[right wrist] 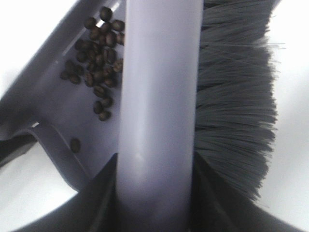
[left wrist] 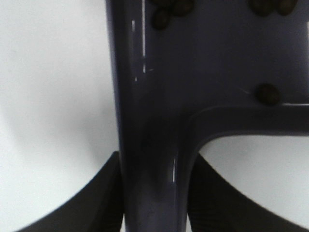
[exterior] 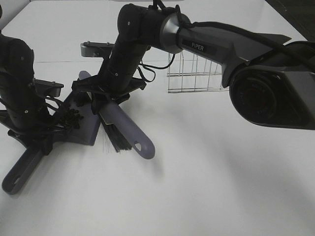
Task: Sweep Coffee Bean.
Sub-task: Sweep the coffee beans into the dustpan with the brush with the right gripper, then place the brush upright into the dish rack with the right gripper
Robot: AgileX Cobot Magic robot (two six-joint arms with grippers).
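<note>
Exterior high view: both arms at dustpan [exterior: 84,132]. Wrist views: left end effector [left wrist: 154,203] clamped on pan handle, right end effector [right wrist: 154,203] clamped on brush [exterior: 123,127]. Coffee bean [right wrist: 96,63] cluster lies inside pan, beside bristles [right wrist: 236,96]. Best bet: pan lip flat on surface [exterior: 221,187], short inward strokes, bristles low. Surface white, plain; wire basket [exterior: 194,73] behind. Room barely visible.

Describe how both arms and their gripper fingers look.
Both arms are black with rounded joints. The right arm has a silver-grey collar, a white-lettered PIPER label and loose black cables. The left arm is all black. Gripper fingers are dark and tapered.
</note>
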